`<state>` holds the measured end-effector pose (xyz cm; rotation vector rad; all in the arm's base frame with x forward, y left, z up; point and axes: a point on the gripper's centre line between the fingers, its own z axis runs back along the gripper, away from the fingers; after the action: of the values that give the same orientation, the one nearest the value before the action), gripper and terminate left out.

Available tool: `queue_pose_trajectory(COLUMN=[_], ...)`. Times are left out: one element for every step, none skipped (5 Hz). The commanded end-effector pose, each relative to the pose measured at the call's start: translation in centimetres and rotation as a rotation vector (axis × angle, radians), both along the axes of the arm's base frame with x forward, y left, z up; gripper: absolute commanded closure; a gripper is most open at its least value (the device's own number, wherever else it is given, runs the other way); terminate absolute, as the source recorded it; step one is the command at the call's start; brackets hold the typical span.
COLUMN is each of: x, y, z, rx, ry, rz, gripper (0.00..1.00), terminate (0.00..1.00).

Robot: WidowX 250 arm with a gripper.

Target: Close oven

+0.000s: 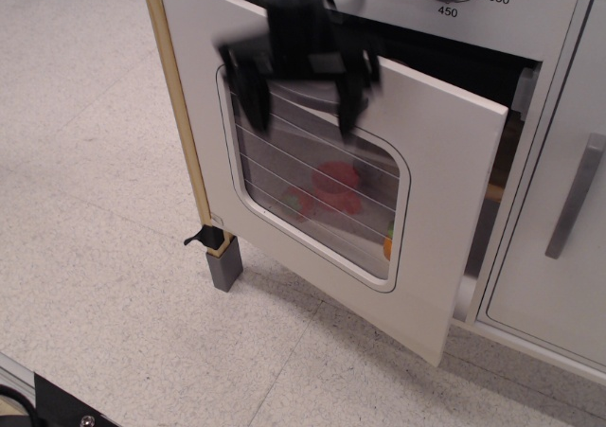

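The oven [331,181] door stands partly ajar, its free right edge swung out from the dark cavity, hinged along the left by the wooden post [175,96]. Red and orange shapes show blurred behind its wired window. The black gripper [301,105] hangs in front of the door's upper part, fingers spread wide, seemingly straddling the grey handle, which motion blur obscures. Right of the door is a cabinet door [559,219] with a straight bar handle.

The oven [436,190] door looks smooth matt white with a clear glossy window; floor [95,257] speckled
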<state>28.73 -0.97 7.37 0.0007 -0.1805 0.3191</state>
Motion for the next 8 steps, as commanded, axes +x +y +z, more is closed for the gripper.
queue_pose_trajectory(x=[3.0,5.3,7.1,8.3,9.9,9.5,8.7,8.9], y=[-2.9,-4.3,-4.6,-4.6,-4.4,-4.0,-3.9,-3.8], z=[-1.4,-1.6,-1.6,-1.4,-1.4,-0.6,-0.4,-0.5], rx=[0.025,0.016,0.012,0.008,0.004,-0.014,-0.015,-0.024], ry=[-0.127,-0.142,-0.154,-0.186,-0.204,-0.220,-0.234,-0.256], rz=[-0.009,0.012,0.048,0.065,0.092,0.090,0.075,0.082], gripper=[0.00,0.00,0.00,0.00,0.00,0.00,0.00,0.00], terminate=[0.00,0.00,0.00,0.00,0.00,0.00,0.00,0.00])
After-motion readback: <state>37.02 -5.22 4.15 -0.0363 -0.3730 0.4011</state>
